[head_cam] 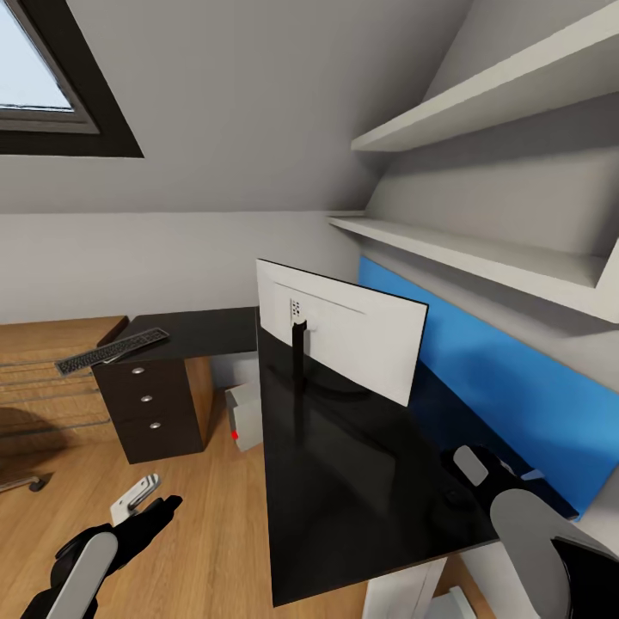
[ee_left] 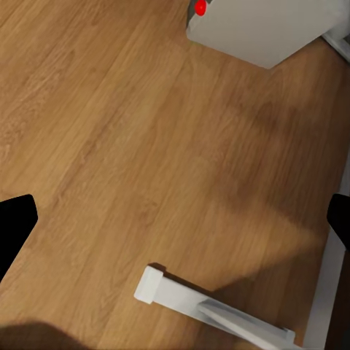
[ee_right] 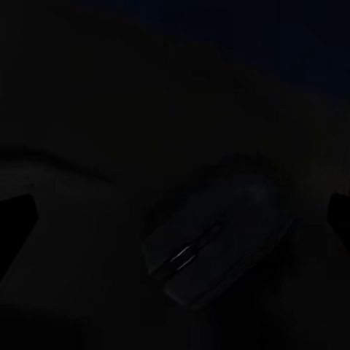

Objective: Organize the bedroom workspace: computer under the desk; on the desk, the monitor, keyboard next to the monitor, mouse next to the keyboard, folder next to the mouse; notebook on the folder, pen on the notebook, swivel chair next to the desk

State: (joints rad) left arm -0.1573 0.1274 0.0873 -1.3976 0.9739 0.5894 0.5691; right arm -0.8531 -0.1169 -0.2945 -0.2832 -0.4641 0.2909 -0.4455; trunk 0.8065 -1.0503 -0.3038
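Observation:
The monitor [head_cam: 344, 331] stands on the glossy black desk [head_cam: 344, 481] with its white back toward me. The keyboard [head_cam: 112, 350] lies on the desk's far left wing, one end over the edge. Under the desk sits the light-grey computer [head_cam: 245, 417] [ee_left: 259, 29] with its red dot. My right gripper [head_cam: 481, 477] [ee_right: 175, 211] hovers open over the desk's near right part, and a dark mouse [ee_right: 219, 248] lies on the desk between its spread fingers. My left gripper [head_cam: 159, 494] [ee_left: 175, 219] hangs open and empty over the wood floor. Folder, notebook and pen are out of view.
A dark drawer unit [head_cam: 150, 404] carries the desk's left wing, with a light wooden chest [head_cam: 52, 344] beside it. White shelves [head_cam: 481, 249] and a blue panel [head_cam: 516, 404] line the right wall. A white desk foot [ee_left: 211, 310] lies on the floor. A chrome castered leg [head_cam: 19, 483] pokes in at left.

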